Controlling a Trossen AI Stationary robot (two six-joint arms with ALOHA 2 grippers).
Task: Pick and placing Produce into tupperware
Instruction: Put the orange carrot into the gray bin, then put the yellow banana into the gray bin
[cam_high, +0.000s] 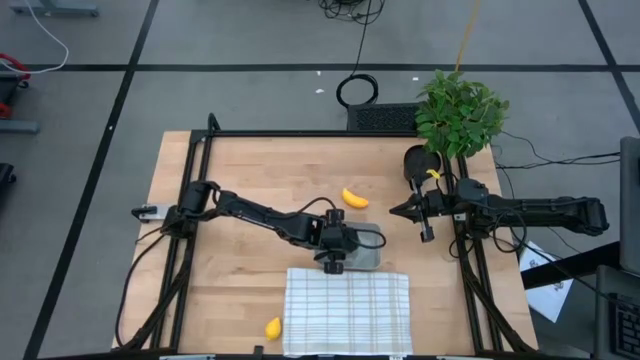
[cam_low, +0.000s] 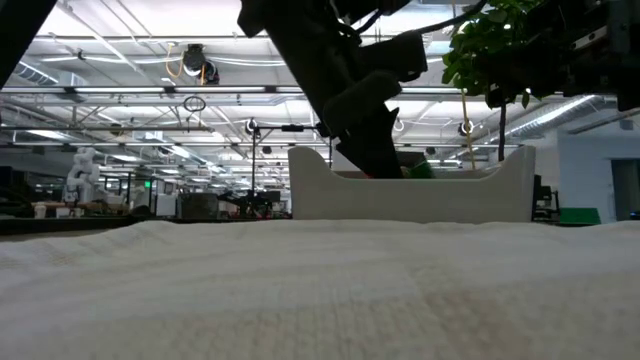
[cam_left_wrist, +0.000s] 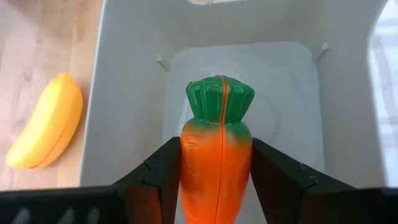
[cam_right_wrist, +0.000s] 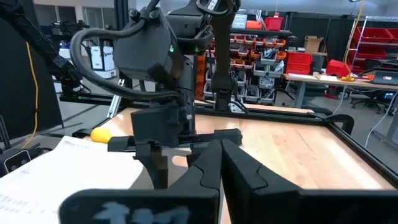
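Tupperware (cam_high: 368, 250) is your landmark: from above you see it touching the far edge of the checked cloth (cam_high: 347, 310), with the left tool (cam_high: 334, 262) over its left rim, the banana (cam_high: 354, 198) just beyond it, the lemon piece (cam_high: 273, 327) just off the cloth's near left corner and the right tool (cam_high: 394, 210) off to its right, pressed together. In your left wrist view the tool pinches the carrot (cam_left_wrist: 216, 152) above the tupperware's floor, green top forward, banana just outside the wall.

Carrot (cam_left_wrist: 216, 155) above the tupperware (cam_left_wrist: 130, 93), banana (cam_left_wrist: 46, 130) just beside it, cloth (cam_high: 347, 310) in front.
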